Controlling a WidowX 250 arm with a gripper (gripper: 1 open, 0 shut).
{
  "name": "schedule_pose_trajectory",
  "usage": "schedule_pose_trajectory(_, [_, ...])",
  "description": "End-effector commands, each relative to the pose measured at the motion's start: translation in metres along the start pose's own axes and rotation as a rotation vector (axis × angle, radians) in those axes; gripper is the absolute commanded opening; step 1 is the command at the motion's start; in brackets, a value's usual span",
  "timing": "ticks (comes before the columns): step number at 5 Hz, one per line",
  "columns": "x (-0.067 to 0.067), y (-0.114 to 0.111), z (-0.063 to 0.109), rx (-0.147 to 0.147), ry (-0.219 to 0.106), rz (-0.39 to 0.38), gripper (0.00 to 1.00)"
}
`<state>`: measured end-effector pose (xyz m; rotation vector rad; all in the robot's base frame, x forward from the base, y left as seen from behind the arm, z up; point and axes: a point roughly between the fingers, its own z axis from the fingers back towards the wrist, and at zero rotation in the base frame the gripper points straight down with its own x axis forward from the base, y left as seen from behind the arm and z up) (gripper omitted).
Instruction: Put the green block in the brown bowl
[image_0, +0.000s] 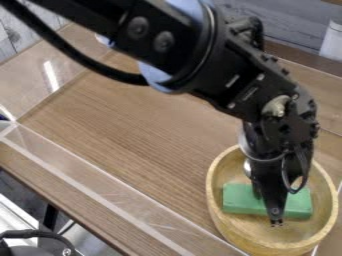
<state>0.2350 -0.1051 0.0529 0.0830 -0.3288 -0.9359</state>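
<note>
Block plain green; bowl light tan; pincer black.

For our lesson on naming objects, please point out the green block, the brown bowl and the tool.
green block (239, 200), camera view, left end
brown bowl (221, 223), camera view, left wall
tool (278, 217), camera view, fingertips

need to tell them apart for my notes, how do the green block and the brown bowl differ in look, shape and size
The green block is plain matte green; the wooden bowl is light tan. The block is a small straight-edged bar, while the bowl is round and much wider. Both look smooth and undecorated.
</note>
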Motion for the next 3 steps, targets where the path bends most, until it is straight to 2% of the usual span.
schedule_pose_trajectory(1, [-0.0005, 0.0087, -0.0025, -0.003, -0.004, 0.045, 0.00])
schedule_pose_trajectory(3, [-0.0059, 0.0088, -0.0075, -0.037, 0.006, 0.081, 0.00])
